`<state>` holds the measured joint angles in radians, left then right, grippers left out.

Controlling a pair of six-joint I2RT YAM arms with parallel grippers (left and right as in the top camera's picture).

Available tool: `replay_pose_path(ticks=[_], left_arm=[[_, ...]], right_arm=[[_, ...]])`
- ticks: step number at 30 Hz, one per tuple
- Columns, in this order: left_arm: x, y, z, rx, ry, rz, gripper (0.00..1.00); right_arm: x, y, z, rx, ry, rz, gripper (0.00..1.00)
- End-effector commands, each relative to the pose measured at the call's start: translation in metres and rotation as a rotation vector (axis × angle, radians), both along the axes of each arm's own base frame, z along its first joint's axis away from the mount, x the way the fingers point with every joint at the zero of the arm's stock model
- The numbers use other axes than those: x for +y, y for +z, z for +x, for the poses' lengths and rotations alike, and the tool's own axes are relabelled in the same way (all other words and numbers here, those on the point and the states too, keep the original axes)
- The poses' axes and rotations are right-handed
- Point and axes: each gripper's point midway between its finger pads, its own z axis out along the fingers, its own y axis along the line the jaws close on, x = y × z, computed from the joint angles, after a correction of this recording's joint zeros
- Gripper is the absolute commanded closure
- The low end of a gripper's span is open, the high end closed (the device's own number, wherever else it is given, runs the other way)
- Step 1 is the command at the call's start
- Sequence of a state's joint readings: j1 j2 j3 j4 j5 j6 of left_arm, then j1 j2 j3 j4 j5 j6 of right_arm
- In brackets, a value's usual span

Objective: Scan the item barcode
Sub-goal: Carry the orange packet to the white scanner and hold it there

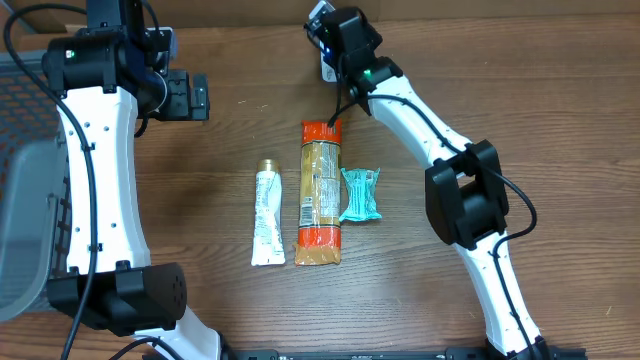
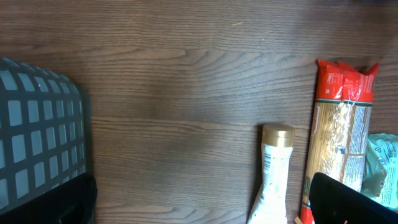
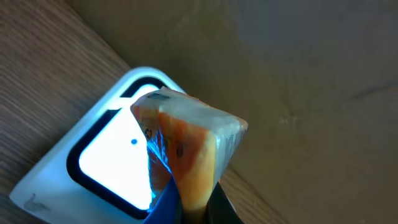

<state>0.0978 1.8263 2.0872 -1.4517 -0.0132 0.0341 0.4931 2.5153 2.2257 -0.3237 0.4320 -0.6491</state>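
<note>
In the middle of the overhead frame, three things lay in a row on the wooden bench [image 1: 400, 300]. First came a white tube [image 1: 267, 215], its gold cap pointing up-frame. Just right of it was a long pasta bag [image 1: 320, 195] with red ends. Right of that, close beside the bag, sat a small teal packet [image 1: 360, 195]; whether the two touched, I could not tell. A grey mesh basket [image 1: 25, 210] stood against the left edge, well apart from the row.

Further up, in the upper left, the left tool [image 1: 190, 96] hung over bare wood. It was spread wide with nothing in it. Its own camera caught the two dark fingertips [image 2: 348, 199] at the bottom corners, with the tube cap between them and the bag's red top above the right one.

And at the far end, top centre of the overhead frame, came the task's item. The right tool [image 3: 189, 208] was clamped tight on an orange packet [image 3: 186, 149] in clear wrap, gripped from below in the wrist view. The packet's free end stood right over the scanner [image 3: 106, 155], overlapping the right side of its glowing white window. Blue light ran down the packet's near edge. Whether packet and scanner touched, I could not tell. Behind them rose a plain brown cardboard wall [image 3: 292, 68].
</note>
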Motion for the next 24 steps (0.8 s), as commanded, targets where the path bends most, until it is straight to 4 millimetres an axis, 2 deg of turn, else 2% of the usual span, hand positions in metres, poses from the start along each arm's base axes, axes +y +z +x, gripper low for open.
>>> replay_pose_path(ticks=[1, 8, 11, 14, 17, 20, 24], left_arm=[[-0.002, -0.003, 0.001, 0.011, -0.023, 0.011, 0.0], [-0.001, -0.003, 0.001, 0.012, -0.021, 0.011, 0.0], [-0.003, -0.003, 0.001, 0.012, -0.025, 0.011, 0.01], [-0.003, -0.003, 0.001, 0.012, -0.024, 0.011, 0.0], [-0.002, -0.003, 0.001, 0.012, -0.022, 0.011, 0.0], [-0.002, -0.003, 0.001, 0.011, -0.022, 0.011, 0.0], [-0.002, -0.003, 0.001, 0.011, -0.022, 0.011, 0.0]], right_arm=[[0.002, 0.008, 0.002, -0.035, -0.023, -0.023, 0.97], [0.005, 0.002, -0.006, -0.005, -0.029, -0.041, 0.97], [0.004, 0.014, -0.009, -0.013, -0.057, -0.001, 0.97], [0.002, 0.039, -0.014, -0.029, -0.082, 0.062, 0.97], [0.0, 0.072, -0.027, -0.019, -0.086, 0.143, 0.97], [-0.001, 0.11, -0.05, 0.018, -0.08, 0.255, 0.96], [-0.007, 0.158, -0.096, 0.123, -0.074, 0.441, 0.96]])
